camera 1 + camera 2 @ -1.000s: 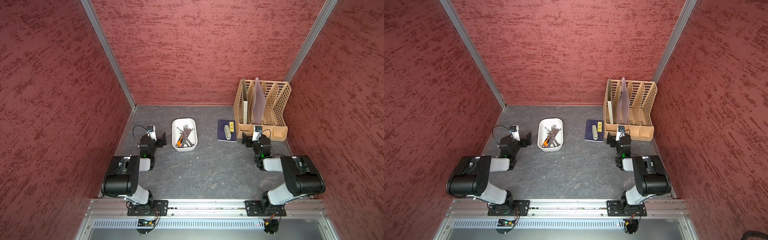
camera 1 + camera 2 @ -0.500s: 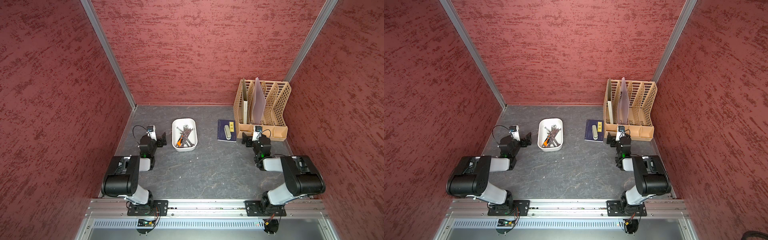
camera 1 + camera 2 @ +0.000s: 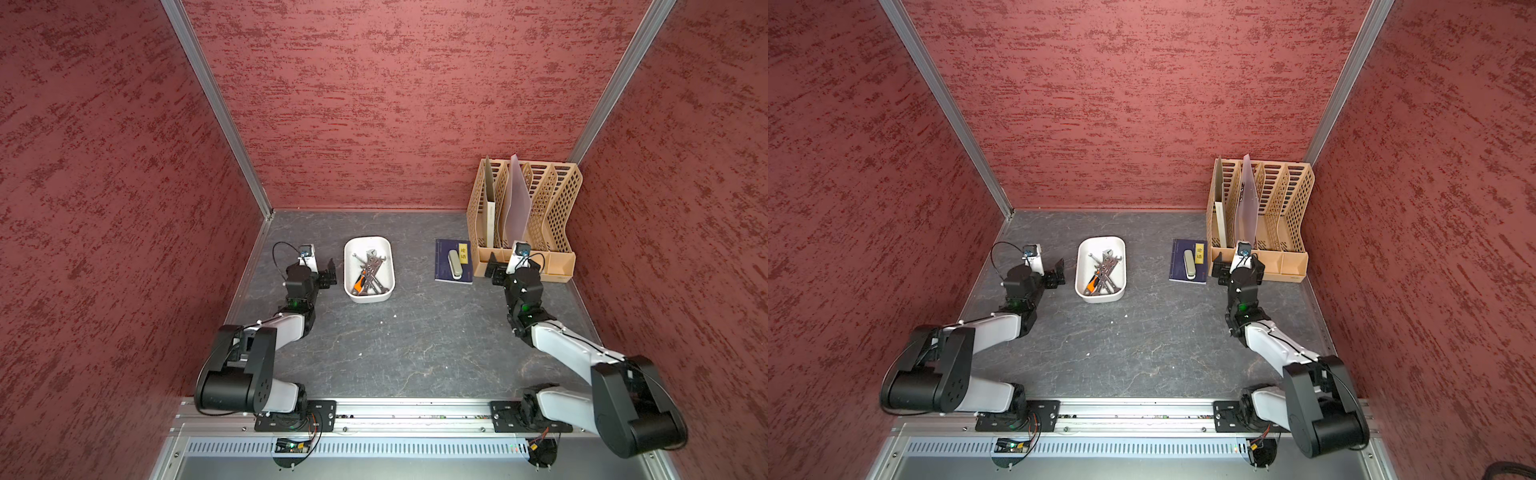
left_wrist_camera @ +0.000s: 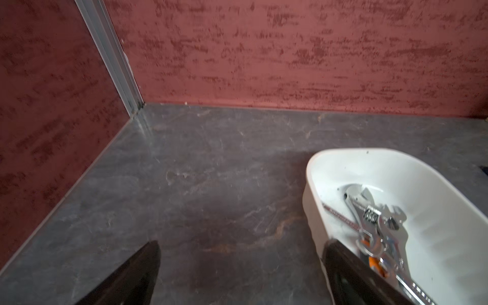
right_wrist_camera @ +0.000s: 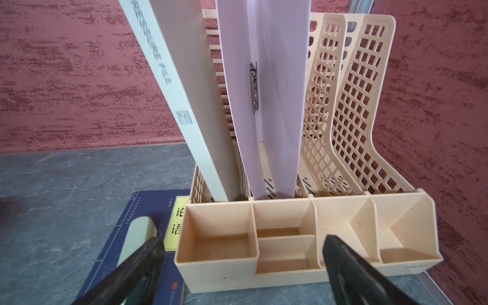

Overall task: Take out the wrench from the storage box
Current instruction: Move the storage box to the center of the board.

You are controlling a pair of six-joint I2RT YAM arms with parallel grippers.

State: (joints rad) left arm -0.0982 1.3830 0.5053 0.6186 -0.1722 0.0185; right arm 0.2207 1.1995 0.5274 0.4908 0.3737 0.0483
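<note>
Nothing's been moved since a second ago: left end effector [image 4: 241, 244] and right end effector [image 5: 244, 239] are held open, empty, and the wrench [image 4: 361, 208] is tangled among other tools [image 3: 359, 285] in the box [image 3: 368, 297], so neighbours could get dragged out too.

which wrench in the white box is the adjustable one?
The adjustable wrench, its head nearest the far end of the storage box. It alone has a knurled thumbwheel; the other wrenches have plain fixed ends.
</note>
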